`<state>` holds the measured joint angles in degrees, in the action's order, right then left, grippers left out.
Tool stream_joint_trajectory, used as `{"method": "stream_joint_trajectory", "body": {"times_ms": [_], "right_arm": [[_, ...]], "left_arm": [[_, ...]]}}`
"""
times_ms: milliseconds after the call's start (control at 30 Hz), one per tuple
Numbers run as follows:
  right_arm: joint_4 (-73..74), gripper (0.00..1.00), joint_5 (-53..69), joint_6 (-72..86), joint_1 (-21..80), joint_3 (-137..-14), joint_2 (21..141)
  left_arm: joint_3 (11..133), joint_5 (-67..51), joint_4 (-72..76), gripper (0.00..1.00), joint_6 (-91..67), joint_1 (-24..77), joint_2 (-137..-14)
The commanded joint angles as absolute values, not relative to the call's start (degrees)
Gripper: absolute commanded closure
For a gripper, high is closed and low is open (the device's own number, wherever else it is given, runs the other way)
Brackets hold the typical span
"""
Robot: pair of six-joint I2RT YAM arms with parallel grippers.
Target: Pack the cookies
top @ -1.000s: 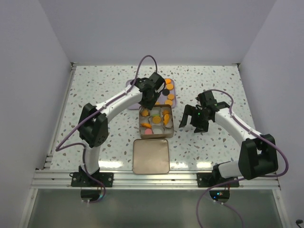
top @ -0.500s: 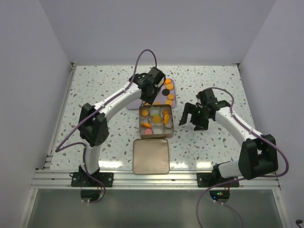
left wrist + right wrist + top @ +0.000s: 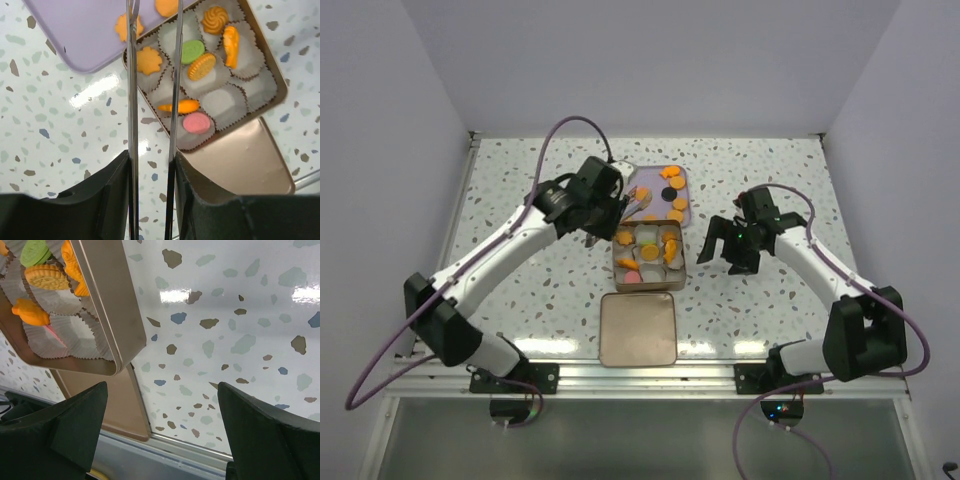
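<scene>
Left wrist view: we look down between the two thin metal blades of the left gripper (image 3: 152, 20), which stand a narrow gap apart. Their tips run off the top edge, so we cannot tell whether anything is pinched there.

The small flat round cookies (image 3: 202, 66) are in two places. Several already sit in the white pleated paper cups (image 3: 220, 102) of the square gold-coloured metal tin (image 3: 277, 95): orange ones, a green one and a pink one, with one orange disc lying face up. The others lie loose on the lavender plastic tray (image 3: 80, 35) touching the tin's far side, among them a black one seen from above. The flat gold-coloured lid (image 3: 245, 160) lies on the speckled terrazzo table (image 3: 50, 125) just beside the tin's near side.

The right gripper (image 3: 162, 430) hangs to the right of the tin with its black fingers spread wide and nothing between them.

We judge the cookies light, stiff and brittle, likely to chip or skate on the smooth tray. We would take each one across its width, at opposite points of the rim, with gentle pressure. The cups look soft and may crumple if pressed.
</scene>
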<state>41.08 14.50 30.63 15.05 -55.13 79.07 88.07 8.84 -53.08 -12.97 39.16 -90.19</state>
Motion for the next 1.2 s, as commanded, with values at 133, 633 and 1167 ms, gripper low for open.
{"method": "stream_joint_trajectory", "body": {"times_ms": [133,633,1167], "right_arm": [[39.91,0.06,16.08,31.99,14.85,-52.83,75.68],[41.39,0.06,16.09,32.17,14.85,-48.52,69.61],[42.54,0.05,15.38,31.9,14.85,-48.25,67.94]], "left_arm": [[72.08,-1.74,-48.16,0.6,-14.24,41.13,-70.69],[62.05,-2.02,-52.82,0.62,-16.17,50.71,-65.57],[61.87,-1.23,-54.23,0.58,-15.38,51.33,-66.27]]}}
